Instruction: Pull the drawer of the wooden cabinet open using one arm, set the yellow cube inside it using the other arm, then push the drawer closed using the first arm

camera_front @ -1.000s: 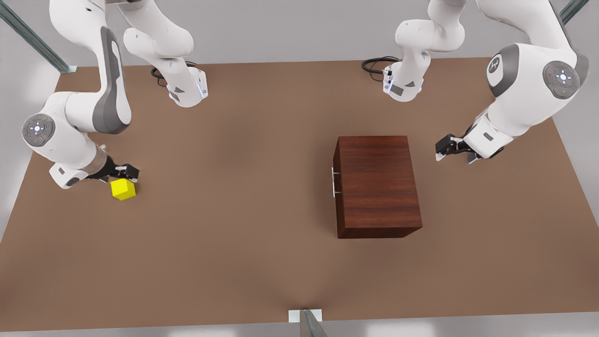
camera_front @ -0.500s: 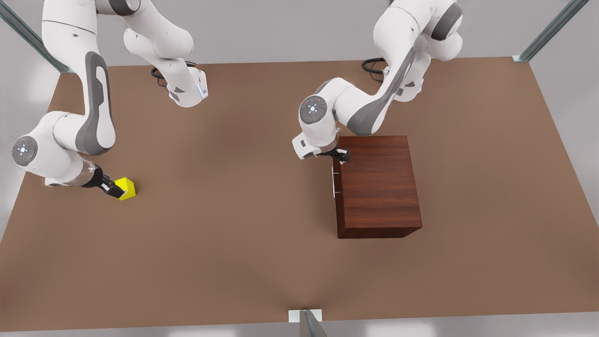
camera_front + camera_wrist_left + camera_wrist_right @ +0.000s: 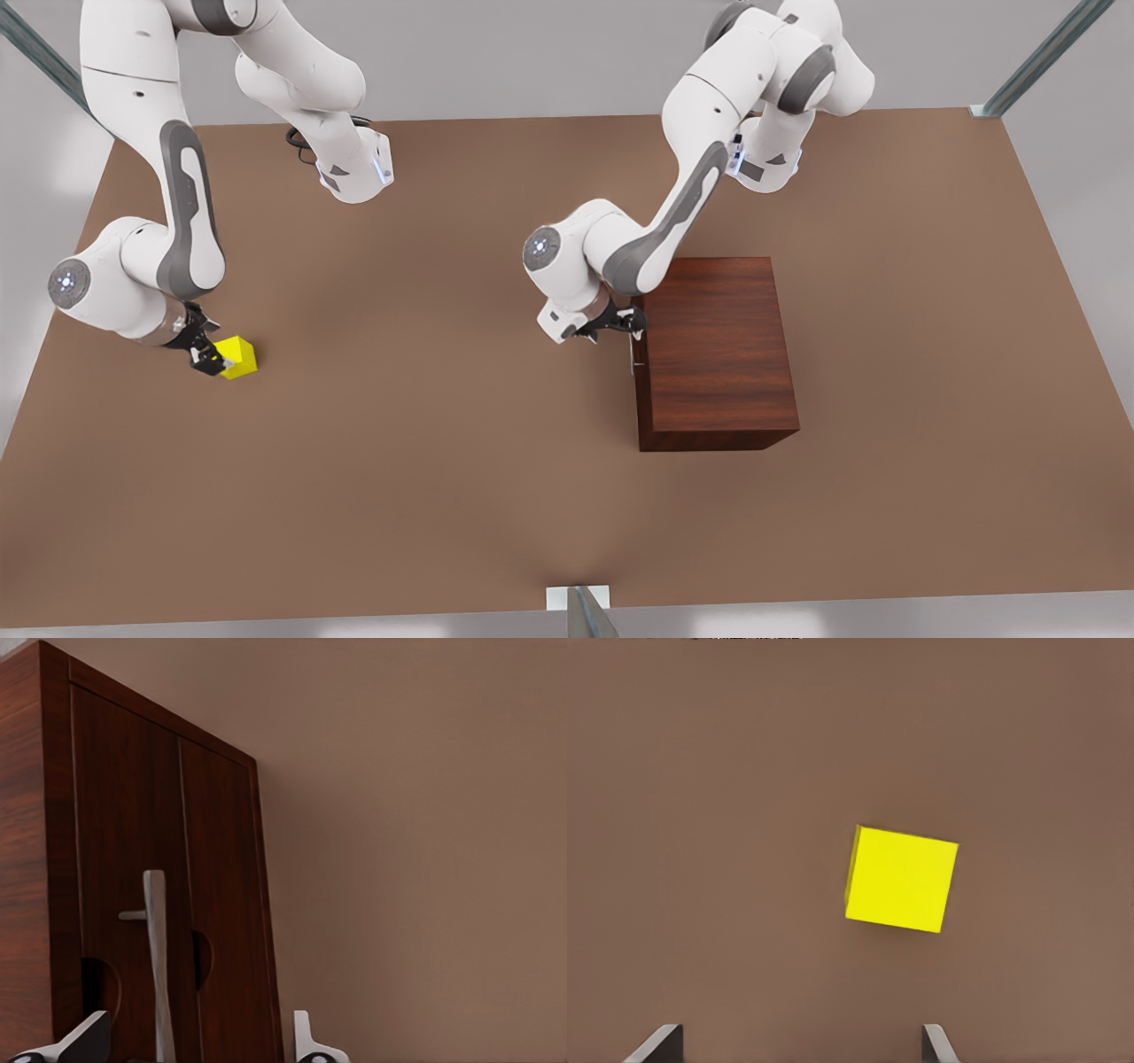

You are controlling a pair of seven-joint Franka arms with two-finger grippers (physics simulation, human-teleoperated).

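Observation:
The wooden cabinet stands right of the table's middle in the front view. Its drawer is shut, and the silver handle faces the front view's left. My left gripper is at that handle, open. In the left wrist view its fingers stand on either side of the handle bar. The yellow cube rests on the table at the front view's left. My right gripper hovers just beside it, open, and the cube lies ahead of the gripper.
Both arm bases sit at the table's far edge with black cables beside them. A metal post stands at the near edge. Brown tabletop stretches between cube and cabinet.
My left arm swung from the cabinet's far side over to the handle side and came down to the handle. My right gripper shifted around the cube, which stayed put.

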